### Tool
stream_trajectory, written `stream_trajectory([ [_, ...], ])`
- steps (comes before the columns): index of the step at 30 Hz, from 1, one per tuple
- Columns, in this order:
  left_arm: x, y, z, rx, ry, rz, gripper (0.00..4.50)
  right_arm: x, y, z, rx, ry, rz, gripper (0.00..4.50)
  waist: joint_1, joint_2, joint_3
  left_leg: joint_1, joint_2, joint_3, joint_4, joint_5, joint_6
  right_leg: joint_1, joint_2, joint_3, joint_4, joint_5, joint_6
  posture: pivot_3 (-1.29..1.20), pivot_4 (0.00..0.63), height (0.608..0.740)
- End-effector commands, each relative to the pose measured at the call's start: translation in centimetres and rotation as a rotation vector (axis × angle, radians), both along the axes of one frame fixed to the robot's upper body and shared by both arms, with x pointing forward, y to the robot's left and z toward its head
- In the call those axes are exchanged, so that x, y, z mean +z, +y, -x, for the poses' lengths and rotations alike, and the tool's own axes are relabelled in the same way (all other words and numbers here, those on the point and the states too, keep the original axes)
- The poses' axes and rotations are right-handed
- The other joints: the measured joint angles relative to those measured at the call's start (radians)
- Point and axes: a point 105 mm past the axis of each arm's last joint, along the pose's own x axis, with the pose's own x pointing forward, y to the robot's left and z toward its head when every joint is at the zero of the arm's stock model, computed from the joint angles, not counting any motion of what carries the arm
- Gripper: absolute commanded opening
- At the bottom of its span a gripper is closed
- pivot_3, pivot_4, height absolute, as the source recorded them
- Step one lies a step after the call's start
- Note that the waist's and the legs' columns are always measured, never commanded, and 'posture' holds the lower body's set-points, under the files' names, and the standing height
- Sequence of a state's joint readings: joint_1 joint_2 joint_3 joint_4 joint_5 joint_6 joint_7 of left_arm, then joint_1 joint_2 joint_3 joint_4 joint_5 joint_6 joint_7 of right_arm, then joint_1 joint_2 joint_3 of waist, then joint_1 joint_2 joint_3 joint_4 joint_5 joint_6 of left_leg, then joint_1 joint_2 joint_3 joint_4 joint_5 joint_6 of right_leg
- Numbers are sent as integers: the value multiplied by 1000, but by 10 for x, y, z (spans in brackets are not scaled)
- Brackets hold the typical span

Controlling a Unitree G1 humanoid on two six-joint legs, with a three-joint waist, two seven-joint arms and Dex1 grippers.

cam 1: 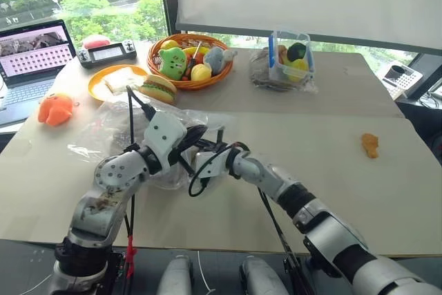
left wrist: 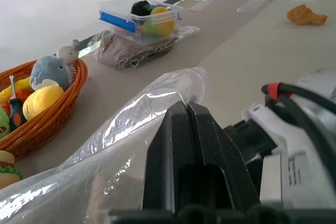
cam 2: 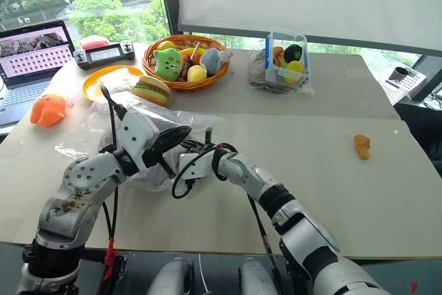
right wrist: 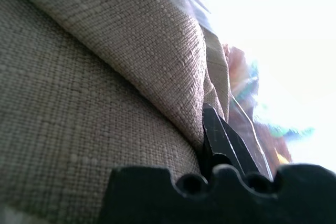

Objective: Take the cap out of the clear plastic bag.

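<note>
The clear plastic bag [cam 1: 109, 127] lies crumpled on the table's left half, in front of me. My left gripper [cam 1: 199, 130] is shut on a fold of the bag at its near right edge; in the left wrist view its fingertips [left wrist: 187, 106] press together against the glossy film. My right gripper [cam 1: 196, 148] reaches into the bag just below the left one. The right wrist view has the beige woven fabric of the cap [right wrist: 105, 77] up close, with that gripper [right wrist: 210, 115] shut on a fold of it. Most of the cap is hidden by the bag and both hands.
Behind the bag stand a wicker basket [cam 1: 219, 79] of plush toys, an orange plate [cam 1: 97, 85] and a burger toy [cam 1: 159, 89]. A clear box with blue trim [cam 1: 291, 54] is at back right, a laptop [cam 1: 34, 53] and orange plush [cam 1: 55, 109] at left. An orange nugget [cam 1: 370, 145] lies at right.
</note>
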State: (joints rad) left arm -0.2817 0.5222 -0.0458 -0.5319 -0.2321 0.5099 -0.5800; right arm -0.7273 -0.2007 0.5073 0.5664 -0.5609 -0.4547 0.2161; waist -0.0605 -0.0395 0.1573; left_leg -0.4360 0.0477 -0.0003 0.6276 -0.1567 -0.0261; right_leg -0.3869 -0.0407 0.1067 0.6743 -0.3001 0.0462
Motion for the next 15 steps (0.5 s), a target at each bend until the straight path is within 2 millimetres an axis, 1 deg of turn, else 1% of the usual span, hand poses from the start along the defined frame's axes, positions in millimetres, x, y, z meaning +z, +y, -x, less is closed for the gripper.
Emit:
stream_trajectory([
  [1, 0, 0, 2, -3, -34, -33, 0, 28, -23, 2, -70, -50, -108, 44, 2, 0, 0, 0, 0, 0, 0, 0, 0, 0, 0, 0, 0, 0, 0, 0, 150, 728],
  [4, -5, 1, 3, -3, -26, -44, 0, 40, -45, 7, -140, -69, -163, 44, 4, 0, 0, -1, 0, 0, 0, 0, 0, 0, 0, 0, -1, 0, 0, 0, 150, 728],
  [6, -8, 1, 4, -4, -21, -50, 0, 46, -55, 14, -167, -78, -187, 44, 8, 0, 0, -1, 0, 0, 0, 0, 0, -1, 0, 0, -1, 0, 0, 0, 150, 728],
  [9, -13, 3, 2, -1, -15, -56, 0, 46, -59, 34, -145, -64, -190, 44, 14, 0, 0, -1, 0, 0, 0, 0, 0, -1, 0, 0, -2, 0, 0, 0, 150, 728],
  [11, -14, 3, 2, -1, -14, -58, 0, 46, -59, 41, -133, -52, -197, 44, 15, 0, 0, -1, 0, 0, 0, 0, 0, -1, 0, 0, -2, 0, -1, 0, 150, 728],
  [13, -18, 3, 2, -8, -10, -60, 0, 46, -66, 60, -100, 22, -236, 44, 16, 0, 0, -1, 0, 1, 0, 0, 0, -1, 0, 0, -2, -1, -1, 0, 150, 728],
  [15, -21, 4, 1, -10, -8, -61, 0, 39, -77, 75, -80, 146, -243, 44, 22, 0, 0, -2, 0, 1, 0, 0, 0, -1, 0, 0, -2, -1, 0, 0, 150, 728],
])
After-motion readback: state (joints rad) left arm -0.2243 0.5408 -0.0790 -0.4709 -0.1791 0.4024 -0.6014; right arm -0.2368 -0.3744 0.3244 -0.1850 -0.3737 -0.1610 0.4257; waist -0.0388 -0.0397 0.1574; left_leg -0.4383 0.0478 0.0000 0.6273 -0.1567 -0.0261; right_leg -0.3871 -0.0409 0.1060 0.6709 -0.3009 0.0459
